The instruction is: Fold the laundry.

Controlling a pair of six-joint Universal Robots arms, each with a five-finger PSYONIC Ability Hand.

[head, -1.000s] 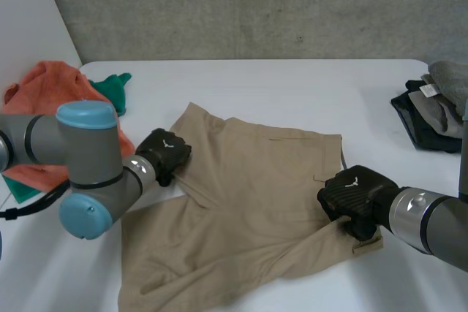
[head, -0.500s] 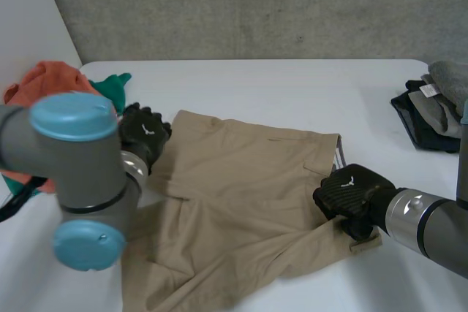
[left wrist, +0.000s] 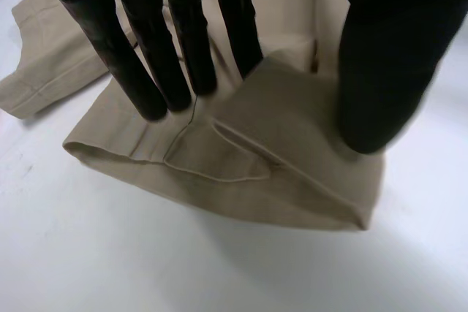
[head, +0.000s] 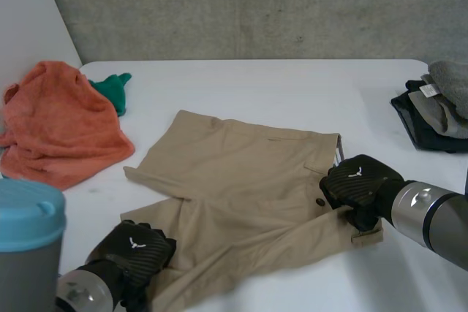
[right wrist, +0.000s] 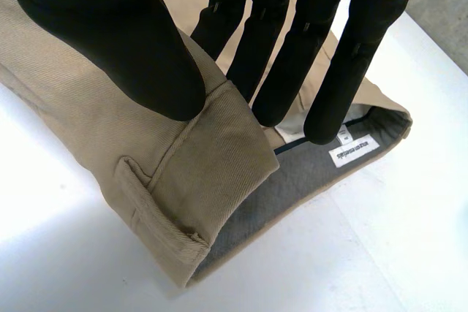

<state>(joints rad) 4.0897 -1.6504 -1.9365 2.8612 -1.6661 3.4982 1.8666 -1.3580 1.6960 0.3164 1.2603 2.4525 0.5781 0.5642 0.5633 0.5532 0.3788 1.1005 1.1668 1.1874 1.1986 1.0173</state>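
Lower left of the head view: left hand (head: 135, 252) over the near leg hem of the shorts (head: 241, 180). Its wrist view shows the fingers (left wrist: 153, 71) straight, with tips and thumb just above the cloth and a low ridge of cloth between them. Nothing is closed round the cloth, so the hand is released.

Right of centre: right hand (head: 360, 184) at the end of the waistband (right wrist: 212, 158). Thumb on the outer face, fingers on the grey lining, the band pinched between them. It is grasping the shorts.

Mid-frame: the shorts lie on the table (head: 256, 82), mostly flat. One leg hem is turned over at left and the near edge is rumpled. Judged: spread out, no real fold made yet, all the folding left.

Far left: orange towel (head: 62, 126) and green cloth (head: 111, 87), heaped and unfolded, yet to do.

Far right edge: dark pile (head: 428, 115) of clothes, stacked. How neatly, can't tell.
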